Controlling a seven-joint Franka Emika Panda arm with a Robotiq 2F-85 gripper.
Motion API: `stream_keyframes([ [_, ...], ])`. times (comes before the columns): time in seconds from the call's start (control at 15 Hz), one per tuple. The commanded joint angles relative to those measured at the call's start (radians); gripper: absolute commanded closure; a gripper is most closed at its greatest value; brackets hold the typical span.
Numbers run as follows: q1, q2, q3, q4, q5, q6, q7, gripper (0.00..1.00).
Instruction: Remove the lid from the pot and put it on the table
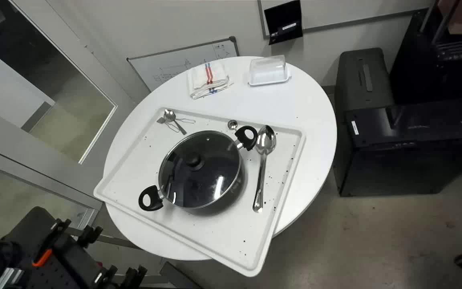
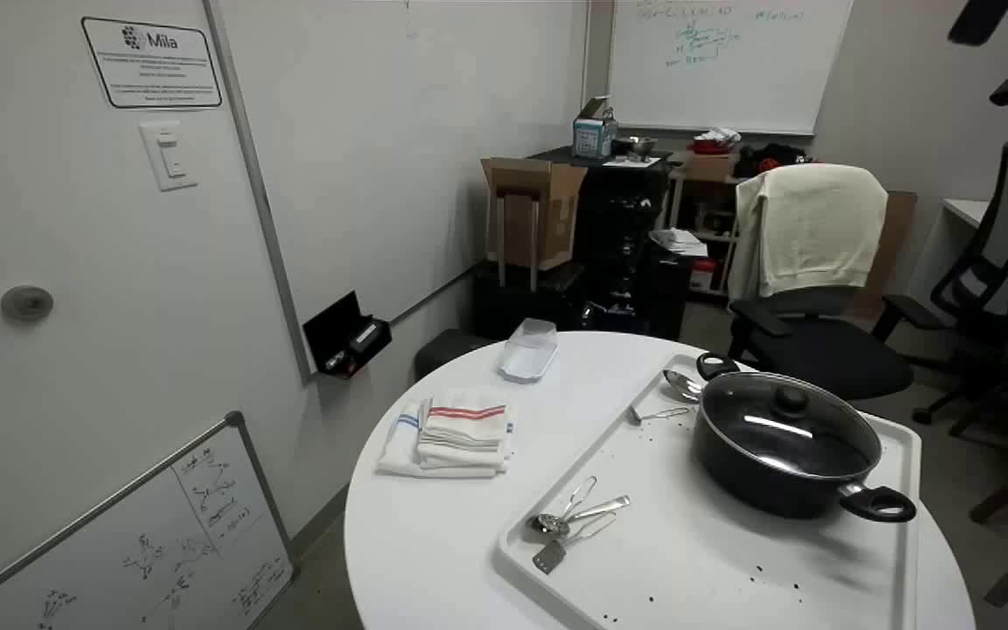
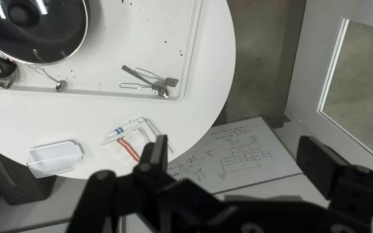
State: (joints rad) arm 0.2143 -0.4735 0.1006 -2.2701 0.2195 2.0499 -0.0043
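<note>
- Glass lid [image 1: 201, 173] sits on the black pot [image 2: 758, 477].
- White tray [image 1: 231, 241] lies under the pot, on the table [image 1: 319, 120].
- Large spoon [image 1: 262, 170] lies just beside the pot.
- Gripper [image 3: 234, 149] hangs apart from the pot, jaws spread wide, holding nothing.

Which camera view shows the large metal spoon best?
Best is an exterior view showing the large metal spoon from bowl to handle end. Elsewhere less shows: in an exterior view the pot hides most of its handle, and in the wrist view only part of the bowl shows, behind a pot handle.
</note>
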Motion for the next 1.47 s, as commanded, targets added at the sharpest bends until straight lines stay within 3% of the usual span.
stream_keyframes([
  [0.0,-0.012,0.0,0.01,0.003,0.005,-0.003,-0.004,0.0],
  [0.4,-0.012,0.0,0.01,0.004,0.005,-0.003,-0.004,0.0],
  [0.8,-0.064,0.054,0.008,-0.031,-0.039,0.029,0.029,0.0],
  [1.4,-0.199,0.212,-0.001,-0.137,-0.201,0.245,0.192,0.0],
])
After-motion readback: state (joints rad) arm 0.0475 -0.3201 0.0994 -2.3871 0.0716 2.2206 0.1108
